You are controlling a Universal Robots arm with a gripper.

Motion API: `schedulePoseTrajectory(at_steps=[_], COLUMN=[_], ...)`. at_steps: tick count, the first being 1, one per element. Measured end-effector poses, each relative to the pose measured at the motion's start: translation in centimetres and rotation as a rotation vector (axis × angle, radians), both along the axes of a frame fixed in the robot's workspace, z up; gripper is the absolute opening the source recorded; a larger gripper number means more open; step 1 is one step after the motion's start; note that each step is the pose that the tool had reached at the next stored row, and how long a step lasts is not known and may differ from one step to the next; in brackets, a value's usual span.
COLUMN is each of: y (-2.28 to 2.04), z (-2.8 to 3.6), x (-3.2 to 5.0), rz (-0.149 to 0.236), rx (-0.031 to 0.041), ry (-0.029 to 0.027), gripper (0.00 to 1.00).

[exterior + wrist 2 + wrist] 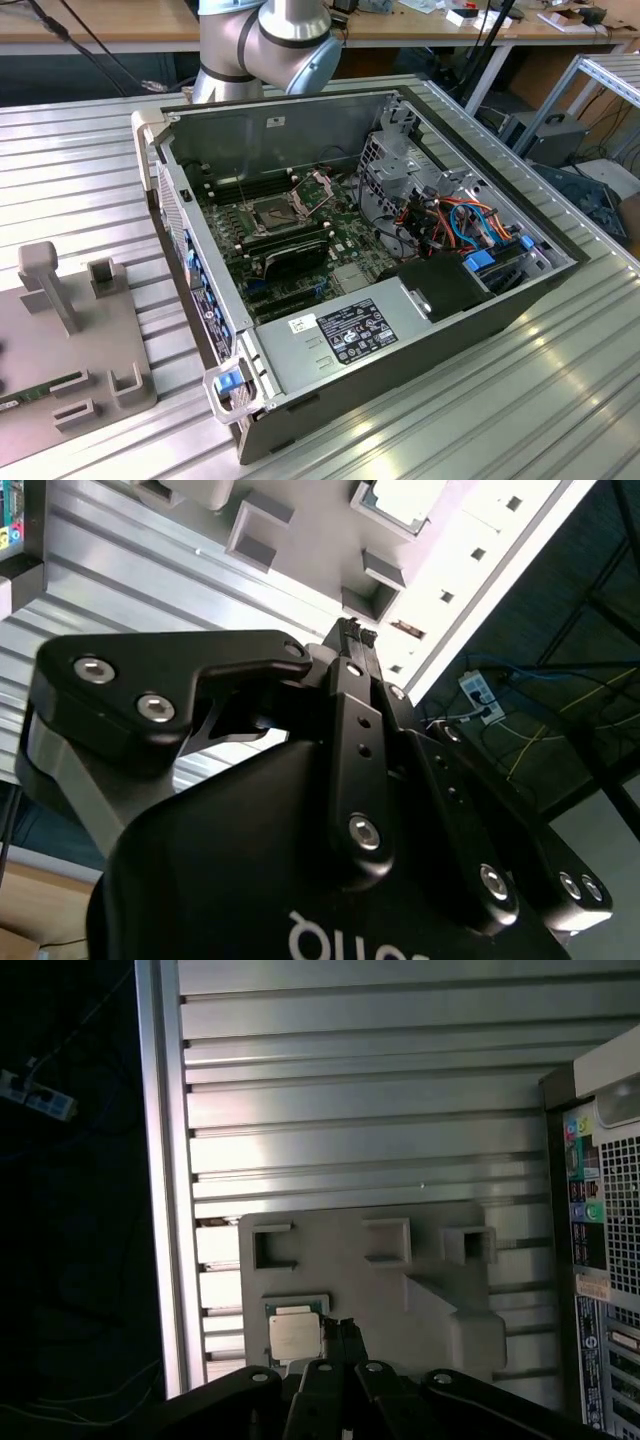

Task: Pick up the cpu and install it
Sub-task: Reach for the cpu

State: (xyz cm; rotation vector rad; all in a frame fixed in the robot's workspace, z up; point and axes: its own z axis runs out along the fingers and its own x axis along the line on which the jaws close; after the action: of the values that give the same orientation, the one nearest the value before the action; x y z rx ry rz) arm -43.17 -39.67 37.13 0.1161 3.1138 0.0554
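Observation:
The cpu (293, 1335), a small silvery square chip, lies in a green-edged recess on the grey fixture plate (400, 1280). It also appears as a bright square (405, 498) in the second wrist view. My gripper (339, 1332) hangs well above the plate, its black fingertips showing just beside the cpu. The fingertips are pressed together, shut with nothing between them, and in the second wrist view the gripper (355, 635) looks the same. In the exterior view, the open computer case (420, 330) shows the motherboard (340, 240). Its dark cpu socket (272, 210) has its metal frame (316, 188) hinged up.
The case lies on its side on a ribbed aluminium table (90, 180), with the fixture plate (70, 350) at the exterior view's left. Upright posts (45, 280) and blocks stand on the plate. Cables, a drive cage (400, 150) and memory sticks (285, 250) crowd the case.

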Motion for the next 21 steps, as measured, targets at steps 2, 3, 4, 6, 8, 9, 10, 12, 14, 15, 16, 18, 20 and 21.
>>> schedulePoseTrajectory(at_steps=[2, 3, 4, 6, 8, 9, 10, 12, 14, 15, 16, 18, 20, 21], y=[-0.01, 0.0, 0.0, -0.01, -0.05, -0.16, -0.41, -1.09, -2.05, -2.64, -3.17, -4.15, -5.04, -5.46], z=[-0.06, -0.09, -0.12, -0.13, -0.13, -0.14, -0.16, -0.23, -0.33, -0.39, -0.44, -0.56, -0.79, -0.95], x=[-0.67, -1.01, -1.26, -1.35, -1.43, -1.48, -1.56, -1.73, -1.92, -2.01, -2.1, -2.23, -2.37, -2.44], rz=[0.0, 0.0, 0.0, 0.0, 0.0, 0.0, 0.0, 0.0, 0.0, 0.0, 0.0, 0.0, 0.0, 0.0], rx=[-0.0001, 0.0, -0.0001, 0.0, -0.0001, -0.0002, -0.0002, -0.0001, -0.0001, -0.0001, -0.0002, -0.0001, -0.0001, 0.0], ry=[-0.0001, 0.0, 0.0001, 0.0, 0.0001, 0.0, 0.0001, -0.0001, 0.0, -0.0001, 0.0, -0.0002, -0.0001, -0.0001], gripper=[0.11, 0.11, 0.11, 0.11, 0.11, 0.11, 0.11, 0.11, 0.11, 0.11, 0.11, 0.11, 0.11, 0.11])
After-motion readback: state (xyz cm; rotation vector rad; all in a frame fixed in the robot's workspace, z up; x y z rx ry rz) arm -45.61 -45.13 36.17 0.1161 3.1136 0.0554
